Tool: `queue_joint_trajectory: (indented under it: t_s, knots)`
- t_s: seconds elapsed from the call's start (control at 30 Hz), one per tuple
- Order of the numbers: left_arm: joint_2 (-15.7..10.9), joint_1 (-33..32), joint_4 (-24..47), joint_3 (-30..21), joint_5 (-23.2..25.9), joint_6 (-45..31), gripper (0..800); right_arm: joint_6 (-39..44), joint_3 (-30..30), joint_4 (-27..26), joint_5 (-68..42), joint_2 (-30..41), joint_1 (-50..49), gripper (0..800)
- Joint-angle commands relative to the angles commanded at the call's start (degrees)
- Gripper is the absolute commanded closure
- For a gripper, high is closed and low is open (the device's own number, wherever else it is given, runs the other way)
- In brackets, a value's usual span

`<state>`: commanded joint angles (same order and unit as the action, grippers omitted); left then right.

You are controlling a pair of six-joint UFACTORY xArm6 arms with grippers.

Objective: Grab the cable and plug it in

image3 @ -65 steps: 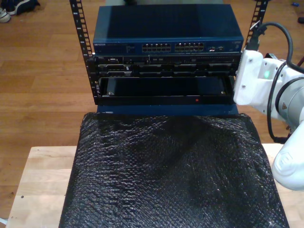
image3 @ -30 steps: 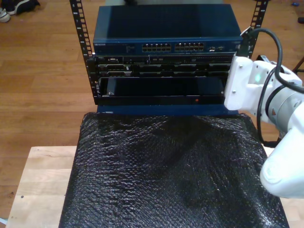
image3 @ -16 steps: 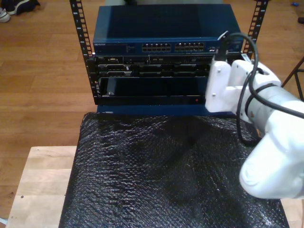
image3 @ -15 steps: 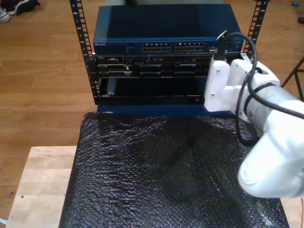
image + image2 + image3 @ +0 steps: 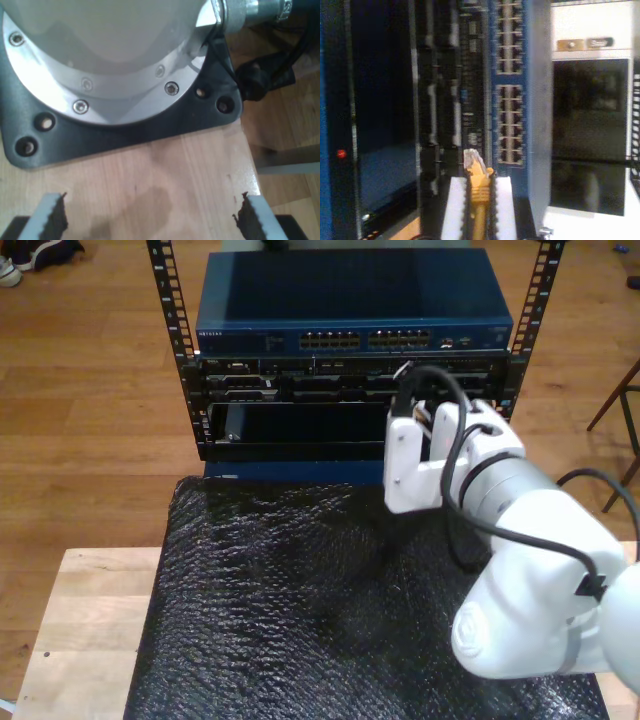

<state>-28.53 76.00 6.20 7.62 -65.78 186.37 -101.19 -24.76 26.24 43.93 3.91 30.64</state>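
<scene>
Yellow-orange network cable [image 5: 479,200] with its small clear plastic plug sits clamped in my second hand [image 5: 476,207], near the blue switch's port rows [image 5: 509,125], you see. My first hand [image 5: 150,217] hangs spread apart over a pale wooden surface [image 5: 165,185].

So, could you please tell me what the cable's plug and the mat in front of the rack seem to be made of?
The cable held in my second pincer ends in a plug that looks like clear, glossy plastic: pale and see-through. The mat looks like black bubble-wrap-style plastic sheeting, since its dimpled surface glints; the exact material is uncertain.
</scene>
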Motion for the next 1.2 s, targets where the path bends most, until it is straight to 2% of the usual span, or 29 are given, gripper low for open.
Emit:
queue_joint_trajectory:
  t_s: [0.17,0.73,1.0,1.2]
  knots:
    - [0.0,0.0,0.0,0.0,0.0,0.0,1,-0.09,-0.44,0.09,3.25,-3.69,0.09,800]
    - [0.0,0.0,0.0,0.0,0.0,0.0,1,-0.09,-1.58,-0.09,3.25,-3.25,1.76,800]
    - [-0.09,0.0,0.0,0.0,0.0,0.0,1,-0.26,-1.49,-0.53,3.16,-0.88,2.9,800]
    - [-0.09,0.0,0.0,0.0,0.0,0.0,1,-0.26,-3.69,0.0,5.19,-6.51,3.08,800]
